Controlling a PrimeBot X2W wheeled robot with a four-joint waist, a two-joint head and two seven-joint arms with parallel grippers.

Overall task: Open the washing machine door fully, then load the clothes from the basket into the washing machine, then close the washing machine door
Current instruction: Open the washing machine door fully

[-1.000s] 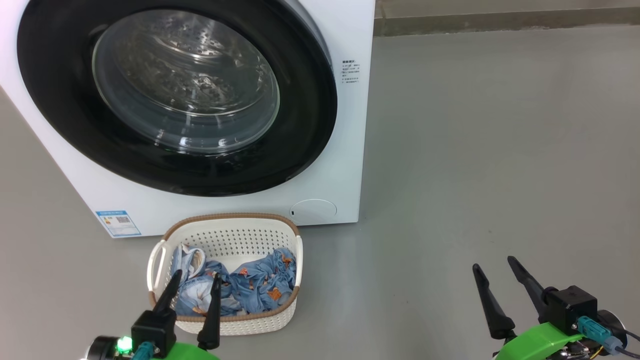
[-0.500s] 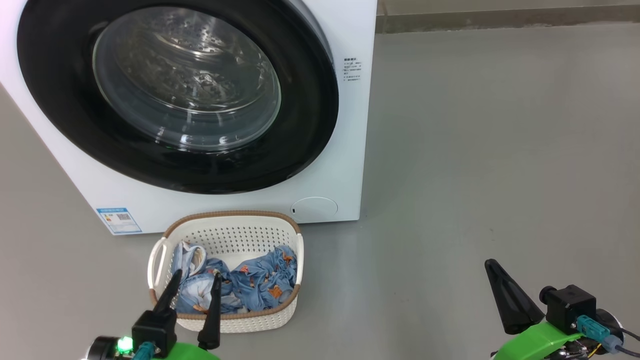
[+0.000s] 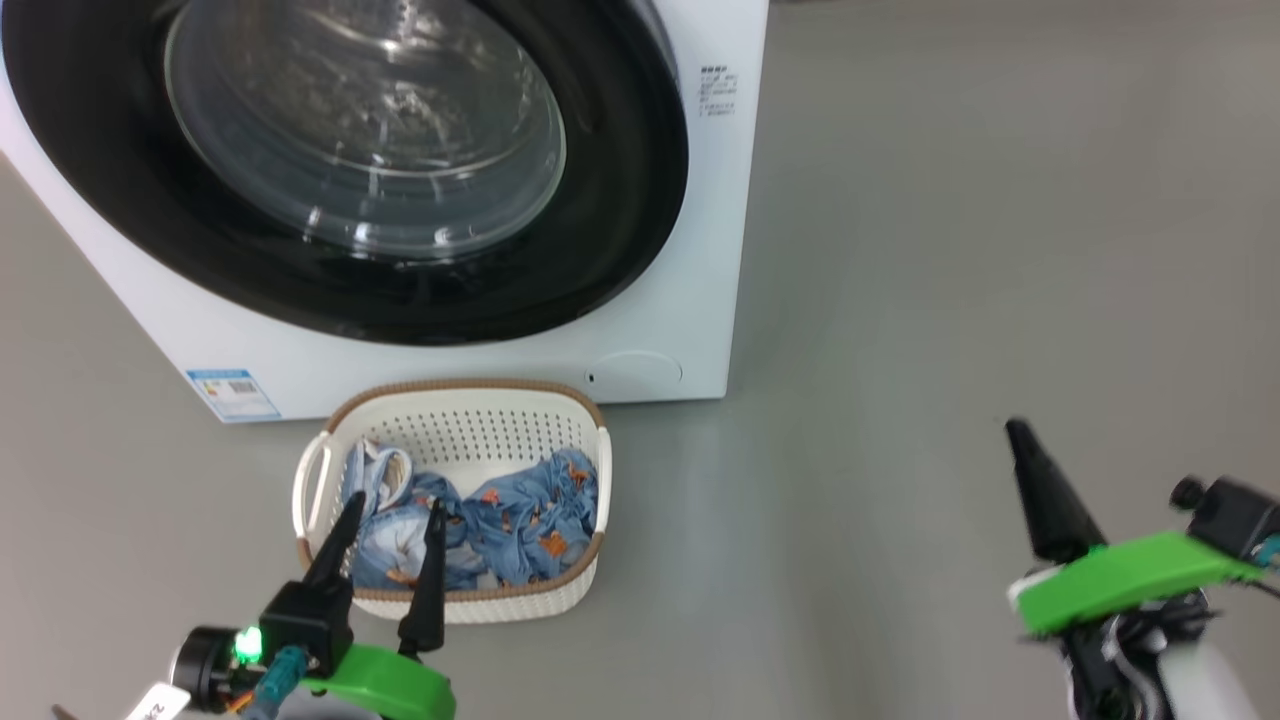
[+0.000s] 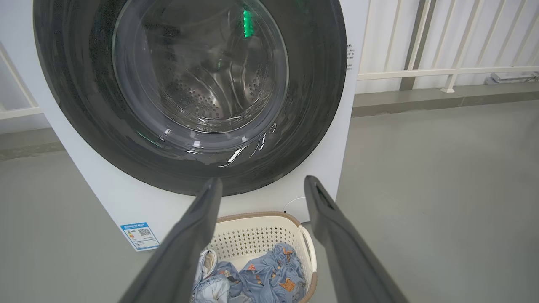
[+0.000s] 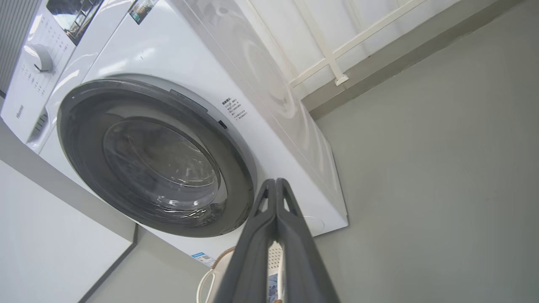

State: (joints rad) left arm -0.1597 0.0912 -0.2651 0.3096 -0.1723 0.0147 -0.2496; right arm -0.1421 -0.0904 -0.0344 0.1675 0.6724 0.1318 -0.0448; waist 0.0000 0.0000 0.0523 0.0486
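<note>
Parted left pincer (image 3: 395, 501), right pincer (image 3: 1018, 432) — closed

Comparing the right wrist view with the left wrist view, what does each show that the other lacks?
Right wrist, not left: the control dial and the shut right pincer. Left wrist, not right: the open left pincer and a green reflection. Both: the closed washing machine door and the basket.

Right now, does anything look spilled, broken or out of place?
Nothing stands out. The black-rimmed glass door is shut on the white washing machine; the cream perforated basket stands upright, light blue printed clothes inside.
</note>
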